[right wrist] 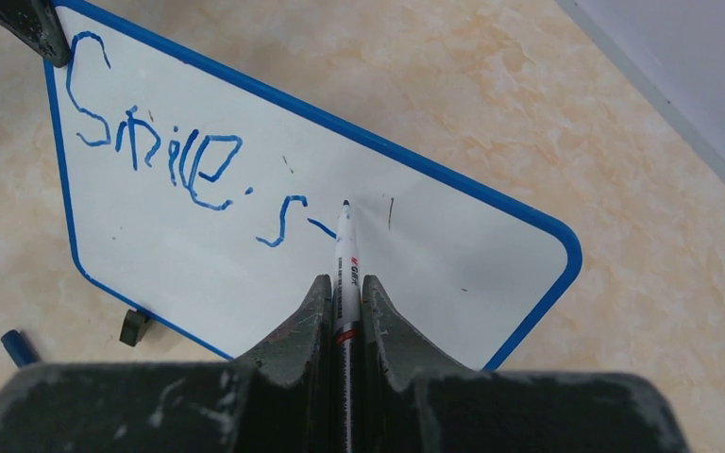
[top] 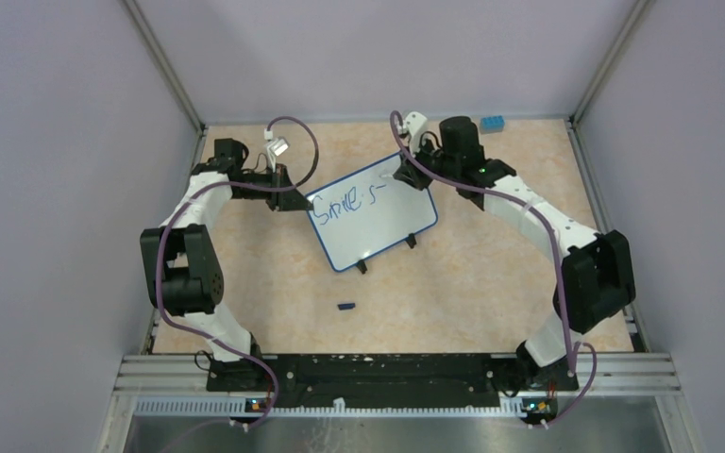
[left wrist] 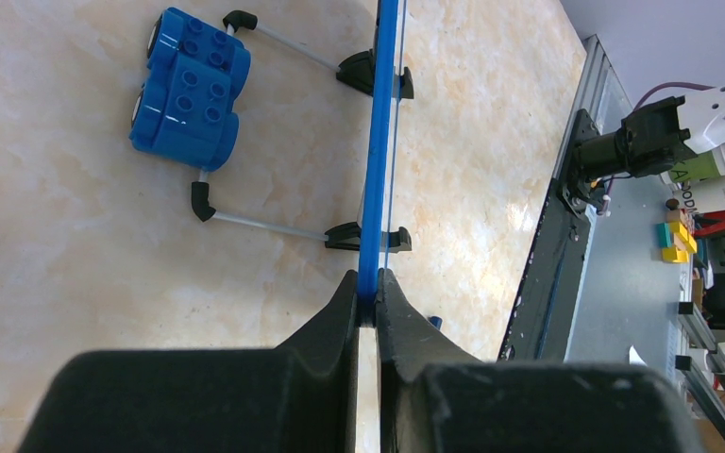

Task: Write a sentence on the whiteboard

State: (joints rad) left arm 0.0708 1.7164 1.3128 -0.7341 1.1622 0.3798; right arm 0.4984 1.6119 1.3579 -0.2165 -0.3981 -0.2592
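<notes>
"Right wrist: what are you reading?"
"I'm reading the unfinished sentence [right wrist: 151, 156], 'Smile. s', blue on the whiteboard [right wrist: 415, 274], which is standing tilted mid-table. My right gripper [right wrist: 345, 283] is clenching the marker [right wrist: 344, 241], tip at the board. Its label is too small to read."
"Handling?"
"Light, stiff, tippy, I'm judging. My left gripper [left wrist: 368, 283] is pinching its frame edge."

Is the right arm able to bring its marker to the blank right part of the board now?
Likely yes: the marker tip is at the board, and nothing covers the blank part.
</notes>
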